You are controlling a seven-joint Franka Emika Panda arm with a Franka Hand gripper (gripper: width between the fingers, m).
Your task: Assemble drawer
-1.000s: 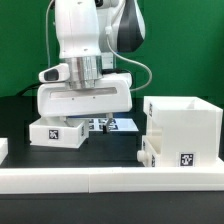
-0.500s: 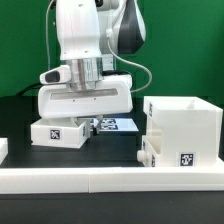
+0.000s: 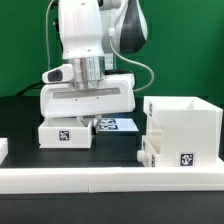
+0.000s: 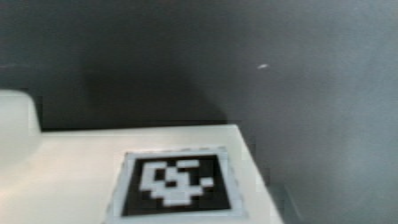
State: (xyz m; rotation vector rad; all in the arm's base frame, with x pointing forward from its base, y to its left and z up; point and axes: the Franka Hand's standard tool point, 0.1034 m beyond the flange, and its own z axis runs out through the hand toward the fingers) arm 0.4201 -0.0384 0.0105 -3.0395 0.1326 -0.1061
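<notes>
The fingers are just visible under the arm's wide white wrist block (image 3: 86, 98), clenched on the rim of the tray below. Directly beneath that block sits 1 small drawer tray (image 3: 67, 135), resting on the black bench (image 3: 115, 146), well apart from the large shell (image 3: 185, 122) and to the exterior view's left of it. The wrist view looks straight down on a white surface bearing a square tag (image 4: 175, 182). The marker board (image 3: 118, 125) lies between that tray and the shell, farther back. A 2nd small tray (image 3: 149, 152) touches the shell's lower side on the exterior view's left. The long white border wall (image 3: 90, 180) runs in front of the shell.
</notes>
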